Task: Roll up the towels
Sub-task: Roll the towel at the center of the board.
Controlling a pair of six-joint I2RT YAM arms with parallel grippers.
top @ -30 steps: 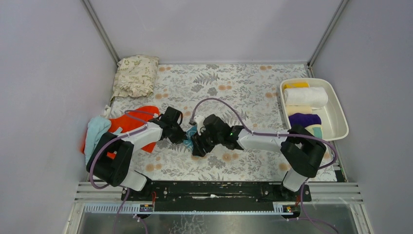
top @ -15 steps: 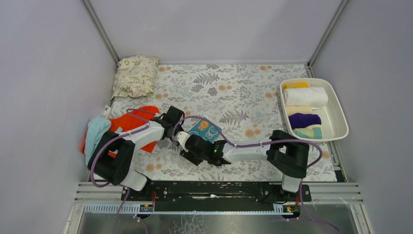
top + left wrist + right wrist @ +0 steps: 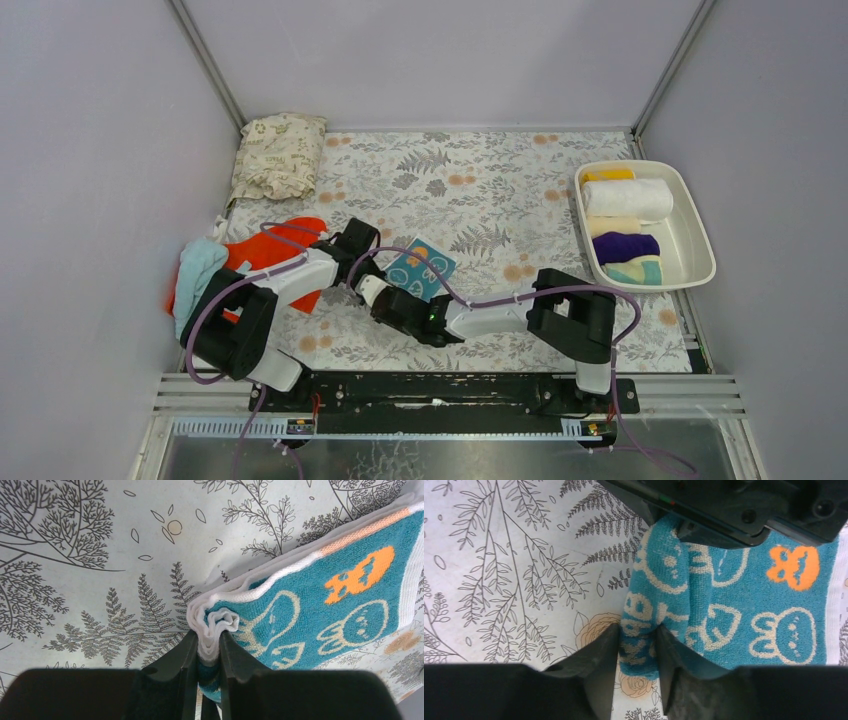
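A teal towel [image 3: 422,267] with printed pictures lies folded on the floral mat [image 3: 500,190] near the middle. My left gripper [image 3: 206,645] is shut on its white-edged corner [image 3: 215,625]. My right gripper [image 3: 639,650] is closing on a bunched fold [image 3: 646,625] of the same teal towel at its near edge. In the top view both grippers meet at the towel's left side, the left gripper [image 3: 362,262] above the right gripper [image 3: 385,300]. An orange-red towel [image 3: 270,255] and a light blue towel [image 3: 195,268] lie in a heap at the left.
A white tray [image 3: 700,235] at the right holds rolled towels: yellow [image 3: 608,175], white [image 3: 628,197], cream [image 3: 612,226], purple [image 3: 625,246] and a pale teal one [image 3: 634,270]. A beige leaf-printed cushion [image 3: 280,152] sits at the back left. Grey walls enclose the mat.
My right arm has swung left and nearer, its gripper now at the towel's near left edge. The teal towel, partly hidden before, now lies more in view on the mat. My left gripper has barely moved.
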